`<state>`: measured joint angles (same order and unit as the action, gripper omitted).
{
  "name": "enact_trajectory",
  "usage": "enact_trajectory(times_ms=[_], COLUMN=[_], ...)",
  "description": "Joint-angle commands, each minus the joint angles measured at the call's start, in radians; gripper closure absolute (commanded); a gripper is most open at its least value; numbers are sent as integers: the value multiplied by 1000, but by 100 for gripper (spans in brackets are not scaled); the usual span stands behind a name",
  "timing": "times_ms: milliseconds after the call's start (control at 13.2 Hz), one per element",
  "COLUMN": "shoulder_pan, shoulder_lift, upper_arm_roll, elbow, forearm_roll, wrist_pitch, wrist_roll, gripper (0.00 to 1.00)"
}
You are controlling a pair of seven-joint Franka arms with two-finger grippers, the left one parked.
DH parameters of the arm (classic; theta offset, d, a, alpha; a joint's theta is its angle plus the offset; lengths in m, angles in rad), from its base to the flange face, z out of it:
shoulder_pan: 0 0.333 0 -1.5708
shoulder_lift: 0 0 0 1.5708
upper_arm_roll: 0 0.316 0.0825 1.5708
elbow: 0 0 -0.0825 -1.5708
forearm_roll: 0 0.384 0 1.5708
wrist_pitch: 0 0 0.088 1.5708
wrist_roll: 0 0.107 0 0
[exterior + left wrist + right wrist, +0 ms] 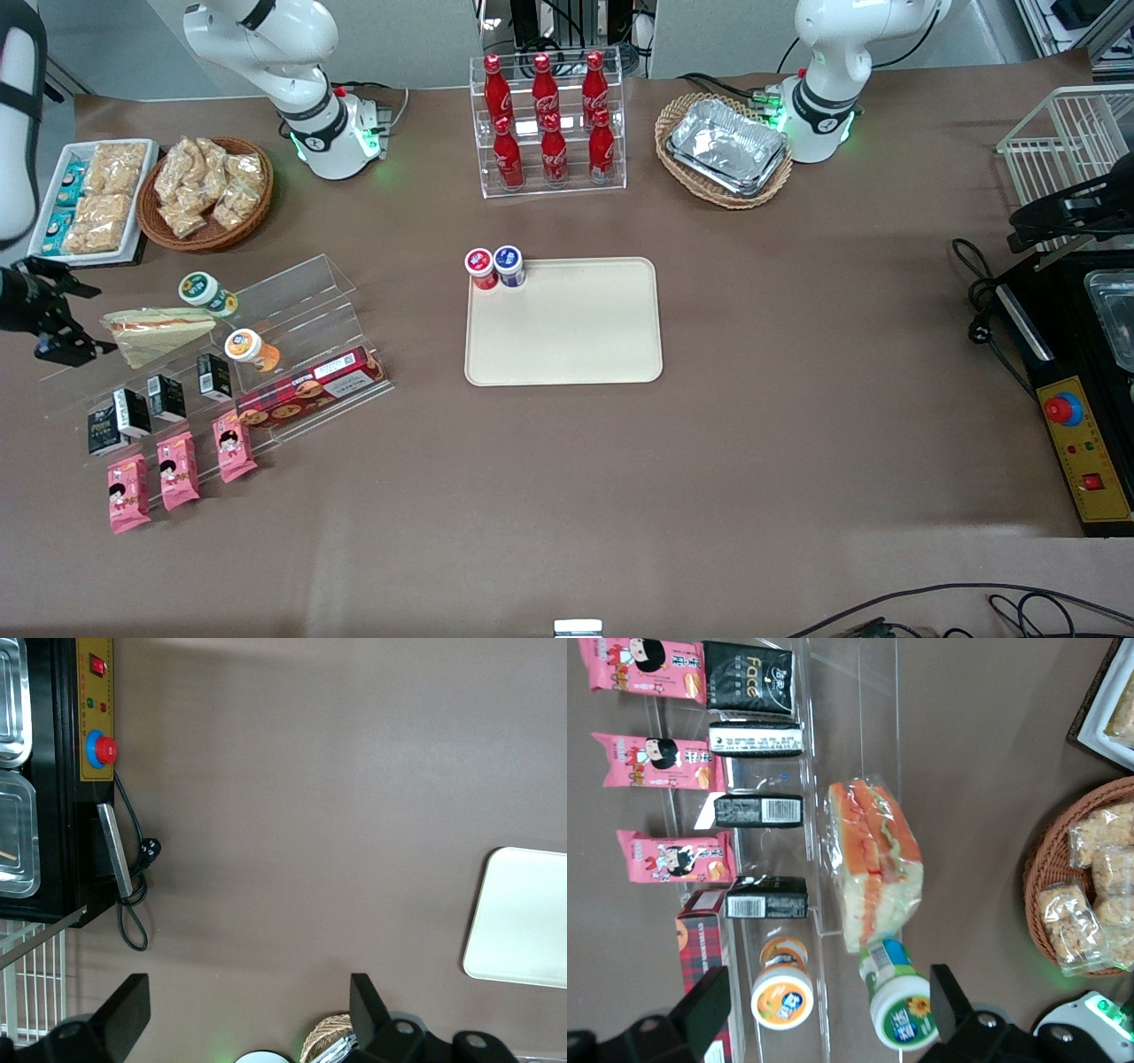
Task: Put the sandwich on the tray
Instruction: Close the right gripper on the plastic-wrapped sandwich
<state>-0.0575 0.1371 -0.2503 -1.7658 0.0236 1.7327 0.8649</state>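
The sandwich (pixel 155 332), a plastic-wrapped wedge of pale bread with orange-red filling, lies on the upper step of a clear acrylic shelf (pixel 292 292) toward the working arm's end of the table. It also shows in the right wrist view (pixel 873 864). My right gripper (pixel 97 319) hovers above the shelf's outer end, beside the sandwich's tip, with its fingers (pixel 700 1005) wide open and empty. The cream-beige tray (pixel 567 346) lies flat at the table's middle, and its edge shows in the left wrist view (pixel 523 917).
A red-capped bottle (pixel 481 268) and a blue-capped one (pixel 509 265) stand at the tray's corner. A green-lid cup (pixel 205 292), an orange-lid cup (pixel 248 347), a red cookie box (pixel 310 390), black cartons and pink packs share the shelf. Cola rack (pixel 549 124) stands farther back.
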Motion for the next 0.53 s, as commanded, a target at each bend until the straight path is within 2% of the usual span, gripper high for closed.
enact_trajectory(times_ms=[0,455], shoulder_pan=[-4,-18], shoulder_lift=[24,-10], upper_arm_roll=[6,5], elbow=[-4,-138], forearm_roll=[-19,-30], wrist_pitch=[24,111], wrist_roll=[16,9], gripper=[0,0])
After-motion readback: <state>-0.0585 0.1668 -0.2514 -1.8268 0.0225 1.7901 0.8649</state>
